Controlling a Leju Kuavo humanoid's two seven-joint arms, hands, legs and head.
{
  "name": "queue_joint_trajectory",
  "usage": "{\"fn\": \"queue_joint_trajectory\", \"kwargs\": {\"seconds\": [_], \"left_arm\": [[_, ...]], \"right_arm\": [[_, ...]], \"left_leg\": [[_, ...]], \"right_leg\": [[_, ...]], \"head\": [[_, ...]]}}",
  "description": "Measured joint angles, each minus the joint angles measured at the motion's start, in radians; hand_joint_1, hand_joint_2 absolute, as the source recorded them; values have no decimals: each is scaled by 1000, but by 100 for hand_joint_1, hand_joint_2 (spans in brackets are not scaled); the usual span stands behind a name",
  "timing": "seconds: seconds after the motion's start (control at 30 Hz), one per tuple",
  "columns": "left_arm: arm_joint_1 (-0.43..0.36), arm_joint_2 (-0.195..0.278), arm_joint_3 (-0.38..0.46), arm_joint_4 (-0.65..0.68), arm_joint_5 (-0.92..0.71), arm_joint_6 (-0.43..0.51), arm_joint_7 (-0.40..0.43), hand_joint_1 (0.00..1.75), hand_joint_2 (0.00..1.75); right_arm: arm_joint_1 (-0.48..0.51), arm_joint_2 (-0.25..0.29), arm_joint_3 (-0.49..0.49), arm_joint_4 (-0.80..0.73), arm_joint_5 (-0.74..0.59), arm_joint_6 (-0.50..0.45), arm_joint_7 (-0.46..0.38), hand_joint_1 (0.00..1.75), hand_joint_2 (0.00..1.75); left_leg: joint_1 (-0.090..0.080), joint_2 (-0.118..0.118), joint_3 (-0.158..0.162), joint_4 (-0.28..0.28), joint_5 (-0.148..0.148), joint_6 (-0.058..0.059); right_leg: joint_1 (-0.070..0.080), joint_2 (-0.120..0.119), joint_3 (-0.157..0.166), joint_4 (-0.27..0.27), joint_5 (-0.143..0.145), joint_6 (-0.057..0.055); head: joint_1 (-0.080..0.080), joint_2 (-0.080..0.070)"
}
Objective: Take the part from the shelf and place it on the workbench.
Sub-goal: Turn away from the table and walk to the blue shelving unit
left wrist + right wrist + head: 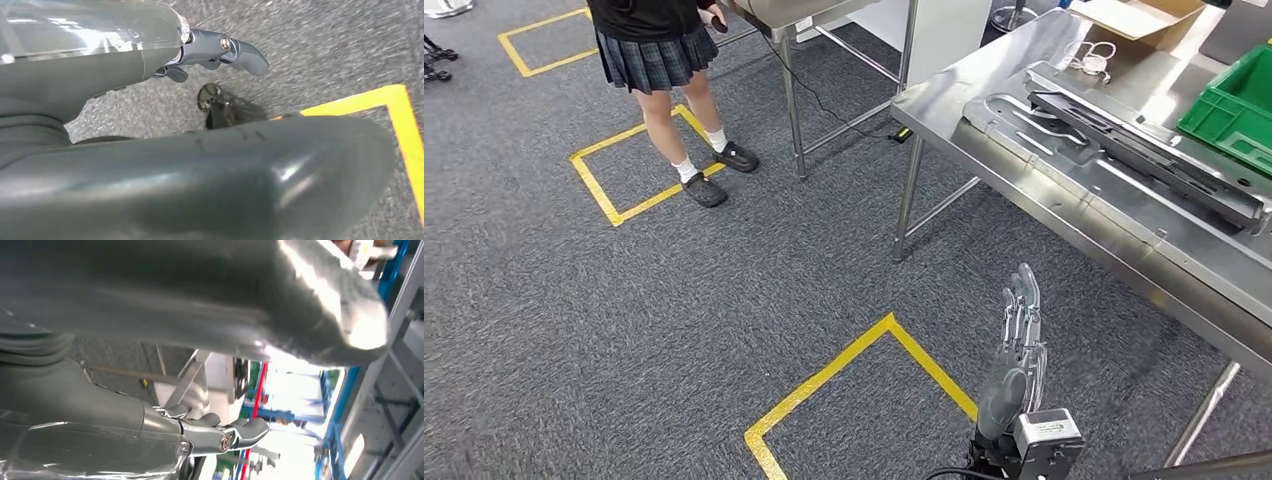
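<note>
while the part (1114, 150) lies on the workbench (1064, 215), the right hand (1016, 360) hangs empty nearby.

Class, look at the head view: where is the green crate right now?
The green crate sits at the far right of the head view, on the steel workbench, just beyond the long dark metal part.
</note>
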Motion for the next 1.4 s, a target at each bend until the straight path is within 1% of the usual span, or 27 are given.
{"fn": "queue_joint_trajectory", "kwargs": {"seconds": [0.07, 0.1, 0.13, 0.17, 0.2, 0.23, 0.3, 0.37, 0.43, 0.5, 0.57, 0.63, 0.67, 0.7, 0.73, 0.8, 0.87, 0.93, 0.97, 1.03, 1.07, 1.1, 1.17, 1.2, 1.27, 1.33, 1.4], "left_arm": [[-3, 1, 1, 0, 1, 1, -1, 0, 0], [-5, 1, 2, 0, 2, 1, -2, 0, 0], [-4, 1, 3, 0, 3, 2, -3, 0, 0], [-3, 1, 5, 0, 4, 2, -4, 0, 0], [-2, 1, 6, 0, 5, 2, -5, 0, 0], [-1, 1, 8, 0, 6, 3, -6, 0, 0], [-3, 1, 10, 0, 7, 3, -8, 0, 0], [-3, 1, 12, 0, 8, 3, -9, 0, 0], [-1, 2, 14, 0, 9, 3, -9, 0, 0], [-1, 1, 15, 0, 9, 3, -9, 0, 0], [-4, 1, 15, 0, 8, 3, -9, 0, 0], [-5, 0, 15, 0, 7, 3, -9, 0, 0], [-4, 1, 15, 0, 6, 3, -9, 0, 0], [-3, 1, 15, 0, 5, 3, -9, 0, 0], [-2, 0, 16, 0, 4, 3, -9, 0, 0], [-3, -1, 16, 0, 2, 3, -9, 0, 0], [-5, -2, 15, 0, 0, 3, -8, 0, 0], [-3, -1, 15, 0, -4, 3, -7, 0, 0], [-1, -1, 15, 0, -5, 2, -6, 0, 0], [-1, 0, 15, 0, -8, 2, -6, 0, 0], [-2, 0, 15, 0, -8, 2, -6, 0, 0], [-3, 0, 15, 0, -8, 2, -6, 0, 0], [-2, 0, 15, 0, -9, 2, -6, 0, 0], [0, 0, 15, 0, -9, 2, -6, 0, 0], [1, 1, 15, 0, -10, 2, -7, 0, 0], [-1, 2, 14, 0, -19, 0, -10, 0, 0], [0, 2, 13, 0, -28, -3, -12, 0, 0]], "right_arm": [[0, 0, 2, 1, 3, 4, 0, 0, 0], [0, 0, 3, 3, 3, 7, 0, 0, 0], [0, 0, 3, 5, 3, 9, 0, 0, 0], [-1, 0, 3, 7, 3, 11, 0, 0, 0], [-2, 0, 3, 8, 3, 13, 0, 0, 0], [-3, 0, 4, 10, 3, 14, 0, 0, 0], [-7, 0, 5, 10, 3, 17, 0, 0, 0], [-11, 0, 6, 11, 4, 19, 0, 0, 0], [-16, 0, 7, 12, 4, 20, 0, 0, 0], [-21, -1, 8, 13, 3, 16, 0, 0, 0], [-22, -2, 9, 14, 2, 9, 0, 0, 0], [-21, -4, 9, 16, 1, 5, 0, 0, 0], [-21, -6, 9, 17, 1, 5, 0, 0, 0], [-22, -7, 9, 18, 1, 5, 0, 0, 0], [-22, -7, 9, 18, 1, 5, 0, 0, 0], [-23, -8, 9, 18, 1, 4, 0, 0, 0], [-22, -8, 9, 18, 2, 0, 0, 0, 0], [-23, -9, 11, 18, 3, -8, 0, 0, 0], [-23, -9, 13, 18, 4, -10, 0, 0, 0], [-22, -9, 16, 18, 4, -13, 0, 0, 0], [-21, -10, 18, 18, 4, -13, 0, 0, 0], [-19, -10, 19, 18, 4, -13, 0, 0, 0], [-16, -12, 21, 18, 3, -13, 0, 0, 0], [-16, -12, 22, 18, 3, -13, 0, 0, 0], [-16, -12, 23, 18, 3, -15, 0, 0, 0], [-16, -13, 24, 18, 2, -24, 0, 0, 0], [-15, -14, 26, 17, 2, -33, 0, 0, 0]], "left_leg": [[0, 56, -54, 118, -66, -6], [1, 67, -84, 185, -95, -9], [2, 72, -102, 227, -106, -12], [3, 76, -103, 235, -101, -14], [3, 82, -81, 200, -76, -14], [3, 95, -42, 131, -43, -13], [-2, 134, 28, 1, -1, -4], [-9, 147, 46, -40, 5, 8], [-8, 126, 42, -43, 11, 20], [-4, 106, 41, -49, 19, 33], [-2, 85, 37, -51, 25, 42], [-3, 58, 30, -50, 28, 44], [-4, 44, 29, -50, 30, 44], [-4, 29, 28, -50, 31, 43], [-4, 14, 29, -49, 32, 41], [-4, -12, 27, -47, 35, 35], [-1, -35, 18, -45, 40, 24], [2, -59, 10, -47, 46, 9], [1, -53, 6, -42, 43, 4], [-3, -2, -24, 20, 3, -3], [-4, 35, -51, 79, -30, -5], [-4, 57, -82, 148, -64, -7], [-2, 75, -117, 233, -91, -11], [-1, 79, -106, 221, -77, -12], [0, 102, -31, 95, -20, -10], [-5, 131, 33, -18, 12, -2], [-13, 131, 44, -43, 13, 9]], "right_leg": [[1, -30, 1, -4, 2, -10], [3, -47, 0, -4, 1, -12], [4, -63, -1, -2, 1, -12], [5, -77, -1, -1, 0, -11], [5, -91, -1, 0, -2, -10], [5, -103, 0, 3, -4, -7], [9, -123, 1, 10, -11, 2], [14, -138, 1, 15, -15, 12], [13, -149, 4, 16, -17, 24], [8, -112, -7, 48, -46, 36], [3, -53, -56, 158, -112, 43], [2, -33, -115, 279, -160, 44], [3, -31, -126, 298, -156, 43], [3, -28, -117, 276, -131, 40], [3, -17, -90, 218, -92, 36], [1, 37, -28, 82, -29, 26], [2, 72, -5, 23, -14, 19], [2, 53, -4, 16, -11, 11], [1, 39, -1, 11, -8, 5], [-3, 6, 4, -1, -2, -10], [1, -11, 4, -2, -1, -14], [4, -29, 4, -1, -2, -16], [7, -62, 2, 1, -4, -17], [7, -77, 2, 3, -6, -16], [7, -103, 4, 7, -11, -11], [12, -122, 6, 13, -18, -1], [15, -137, 8, 15, -21, 9]], "head": [[-1, 0], [-2, 0], [-2, 0], [-2, 0], [-2, 0], [-2, 0], [-1, 0], [-1, 0], [-1, 0], [-1, 0], [-1, 0], [-1, 0], [-1, 0], [-1, 0], [-1, 0], [-1, 0], [-1, 0], [0, 0], [-1, 0], [-1, 0], [-1, 0], [-1, 0], [-1, 0], [-1, 0], [-1, 0], [-1, 0], [-1, 0]]}}
